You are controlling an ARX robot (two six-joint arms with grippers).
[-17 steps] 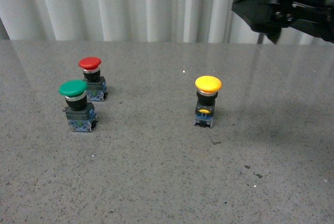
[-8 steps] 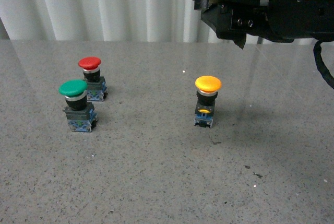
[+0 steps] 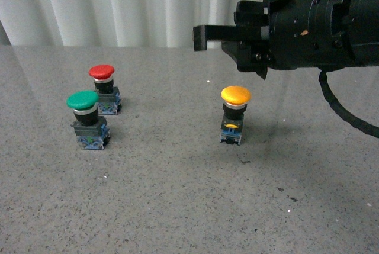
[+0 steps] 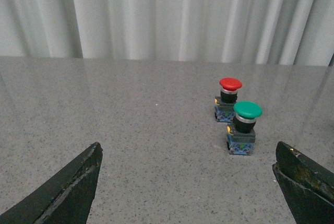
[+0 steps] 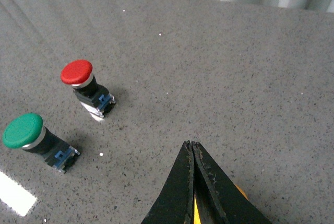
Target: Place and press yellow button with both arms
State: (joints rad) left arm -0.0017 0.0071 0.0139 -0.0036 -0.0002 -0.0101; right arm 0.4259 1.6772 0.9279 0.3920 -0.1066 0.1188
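At the right tool, I am holding it closed tight on nothing, hovering over the yellow button; a closed tip suits a press, I judge. I am holding the left tool spread wide, empty. Yellow button is standing upright on the counter, well apart from the green button and red button.

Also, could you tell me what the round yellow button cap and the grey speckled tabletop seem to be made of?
The round yellow button cap looks like smooth plastic: even colour, soft sheen. The grey speckled tabletop, probably polished stone or composite: fine flecks, faint reflections.
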